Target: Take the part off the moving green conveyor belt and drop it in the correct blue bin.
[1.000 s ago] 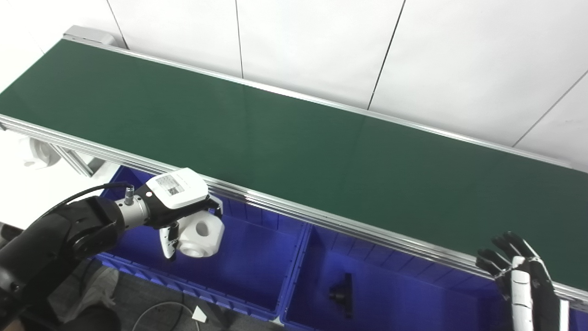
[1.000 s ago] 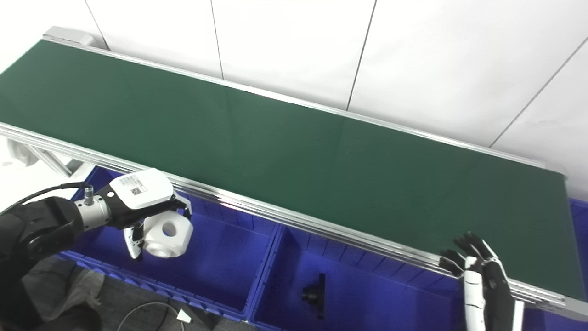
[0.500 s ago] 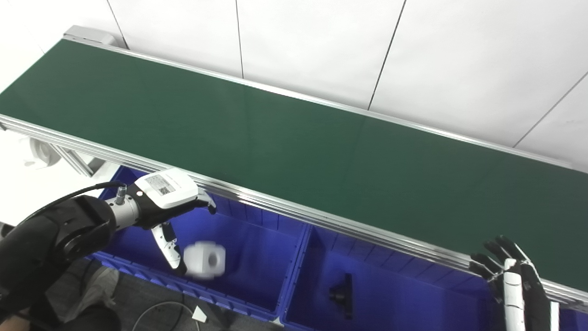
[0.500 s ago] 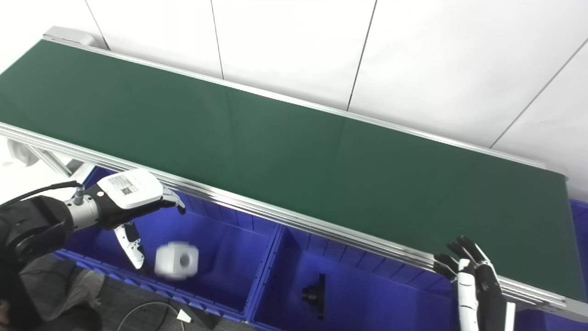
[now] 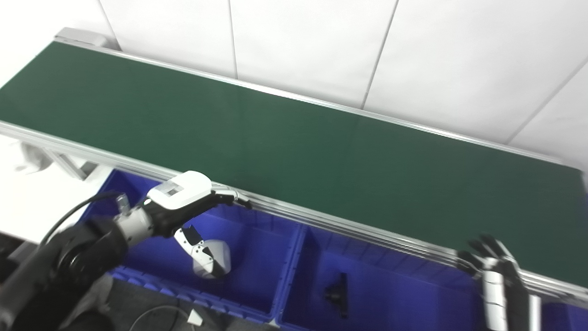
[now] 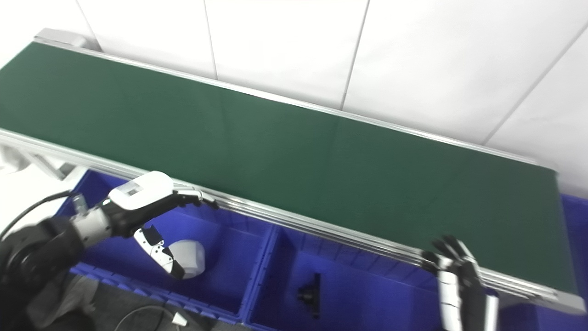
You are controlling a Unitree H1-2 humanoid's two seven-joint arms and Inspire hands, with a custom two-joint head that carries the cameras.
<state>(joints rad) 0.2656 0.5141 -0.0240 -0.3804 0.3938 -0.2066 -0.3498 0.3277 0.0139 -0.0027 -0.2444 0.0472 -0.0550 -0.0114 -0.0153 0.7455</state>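
Observation:
The white part (image 5: 218,259) lies on the floor of the left blue bin (image 5: 271,257), partly hidden behind my left thumb. My left hand (image 5: 188,202) is open above that bin, its fingers stretched toward the conveyor's near rail. It holds nothing. The green belt (image 5: 285,147) carries no part. My right hand (image 5: 498,280) is open with fingers spread, low at the right, in front of the rail. The scene also shows in the right eye view, with the part (image 6: 190,258) and the left hand (image 6: 147,197).
A small black part (image 5: 337,292) lies in the middle blue bin (image 5: 395,299). The conveyor's silver rail (image 5: 349,227) runs just above the bins. A cable (image 5: 161,315) lies on the floor below the left bin. A white wall stands behind the belt.
My left hand let go of the white part, which fell and now rests in the left bin. The hand's fingers stretched out toward the rail. The camera shifted slightly.

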